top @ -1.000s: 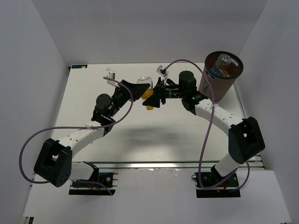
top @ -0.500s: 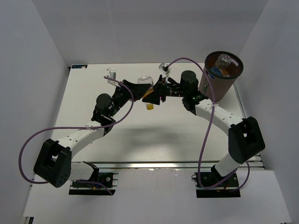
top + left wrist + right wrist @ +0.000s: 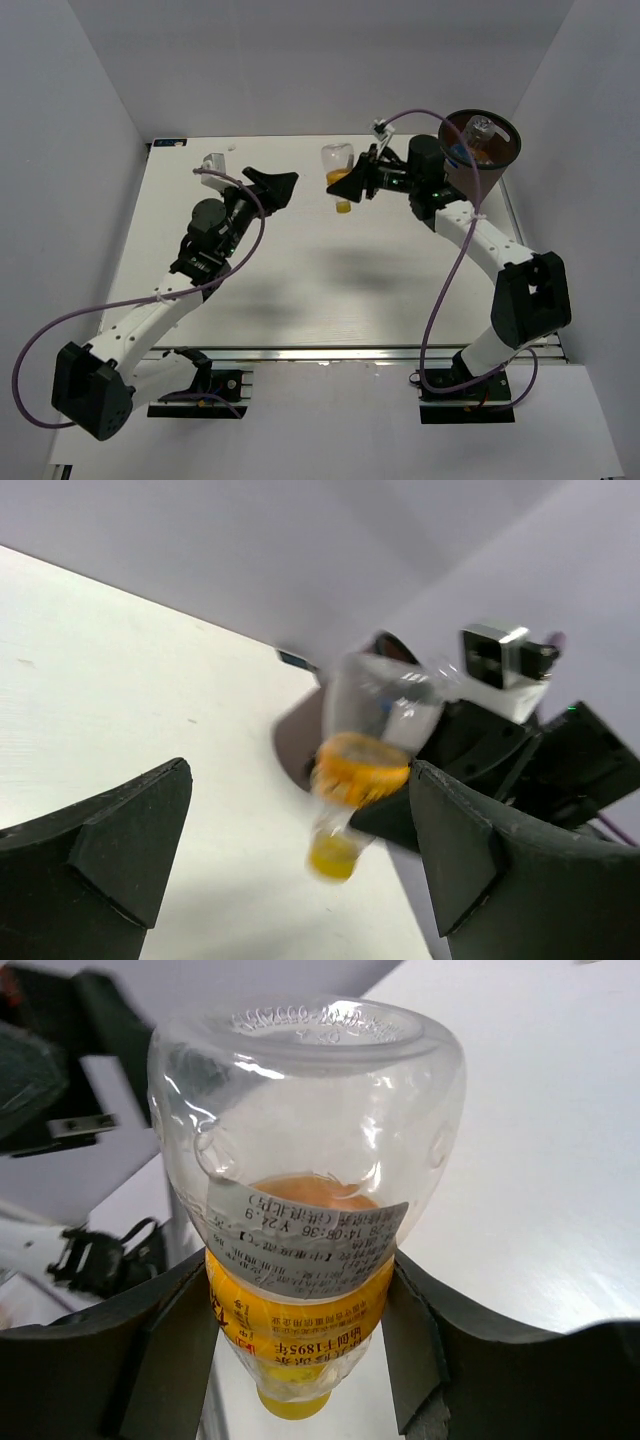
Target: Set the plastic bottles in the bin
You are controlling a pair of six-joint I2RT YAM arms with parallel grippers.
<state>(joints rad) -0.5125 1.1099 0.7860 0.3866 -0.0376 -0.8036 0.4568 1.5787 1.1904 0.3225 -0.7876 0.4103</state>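
Observation:
My right gripper (image 3: 345,183) is shut on a small clear bottle with an orange label and yellow cap (image 3: 338,178). It holds the bottle cap-down above the table, left of the bin (image 3: 478,150). The bottle fills the right wrist view (image 3: 305,1210), between the fingers (image 3: 420,1340). It also shows blurred in the left wrist view (image 3: 365,760). The dark-brown bin stands at the far right and holds several bottles, one clear (image 3: 478,128) and one with a blue label (image 3: 462,152). My left gripper (image 3: 277,185) is open and empty, left of the held bottle.
White walls close in the table (image 3: 300,290) on the left, back and right. The bin stands near the table's far right corner. Purple cables loop from both arms.
My right gripper has taken the orange-label bottle and carried it right, toward the bin. My left gripper has let go and drawn back to the left.

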